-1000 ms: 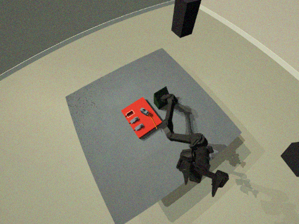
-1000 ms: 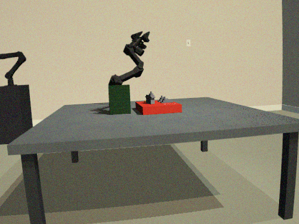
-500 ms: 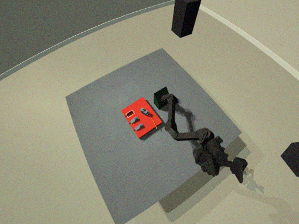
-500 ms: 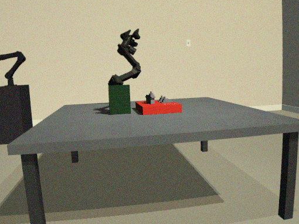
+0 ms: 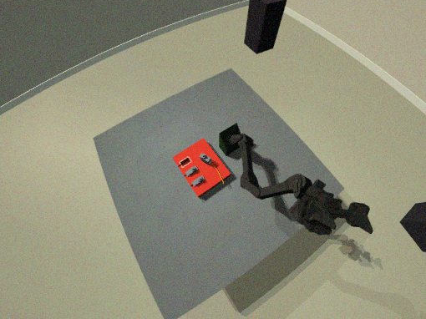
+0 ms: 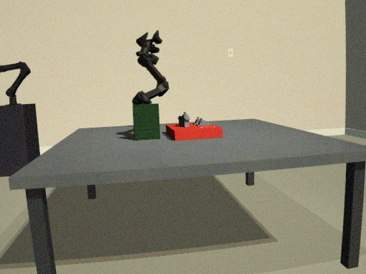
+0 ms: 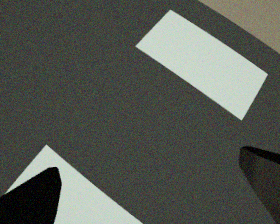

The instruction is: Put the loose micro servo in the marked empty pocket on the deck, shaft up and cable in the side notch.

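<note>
The red deck (image 5: 209, 183) (image 6: 201, 133) lies on the grey table next to the arm's green pedestal (image 5: 229, 138) (image 6: 146, 122). The loose grey micro servo (image 5: 205, 159) (image 6: 184, 120) rests on top of the deck near the pedestal, and its yellow cable (image 5: 219, 174) trails across the deck. The marked empty pocket (image 5: 185, 161) is at the deck's far corner. Two other servos (image 5: 191, 170) (image 5: 198, 180) sit in their pockets. My gripper (image 5: 361, 217) (image 6: 149, 36) (image 7: 153, 166) is open and empty. It is raised high above the pedestal, pointing up, far from the deck. The wrist view shows the ceiling and its light panels.
The grey table (image 5: 146, 212) (image 6: 215, 153) carries the deck and pedestal. A black box (image 5: 264, 20) stands beyond the table, another (image 5: 415, 225) at the right edge. In the exterior view a dark box (image 6: 16, 139) with a second arm stands at the left.
</note>
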Controlling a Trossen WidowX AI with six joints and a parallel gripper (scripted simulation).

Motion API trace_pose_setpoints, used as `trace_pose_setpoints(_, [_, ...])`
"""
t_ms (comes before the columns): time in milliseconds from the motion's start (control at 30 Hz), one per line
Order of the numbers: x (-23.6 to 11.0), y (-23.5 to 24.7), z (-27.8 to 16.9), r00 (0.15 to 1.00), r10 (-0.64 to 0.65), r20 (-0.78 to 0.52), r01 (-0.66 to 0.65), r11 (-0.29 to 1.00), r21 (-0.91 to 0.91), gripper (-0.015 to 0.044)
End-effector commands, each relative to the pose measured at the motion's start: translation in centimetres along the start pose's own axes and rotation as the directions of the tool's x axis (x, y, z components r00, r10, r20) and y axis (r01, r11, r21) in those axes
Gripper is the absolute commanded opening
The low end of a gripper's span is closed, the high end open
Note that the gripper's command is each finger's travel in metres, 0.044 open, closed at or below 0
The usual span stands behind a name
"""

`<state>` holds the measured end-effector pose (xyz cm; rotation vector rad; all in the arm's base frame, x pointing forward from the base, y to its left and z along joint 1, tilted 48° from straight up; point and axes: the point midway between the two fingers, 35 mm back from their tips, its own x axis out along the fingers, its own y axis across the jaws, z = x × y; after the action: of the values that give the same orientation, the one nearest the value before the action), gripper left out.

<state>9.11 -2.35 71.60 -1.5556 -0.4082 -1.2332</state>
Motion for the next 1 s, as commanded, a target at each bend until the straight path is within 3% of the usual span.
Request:
trace_pose_setpoints(0, [-0.6, -1.2, -3.7, 0.997, -0.021, -0.074, 0.023, 1.0, 0.018, 0.044])
trace_pose_setpoints(967, [-2.6, 0.5, -16.9, 0.957, 0.041, -0.288, 0.016, 0.982, 0.191, 0.044])
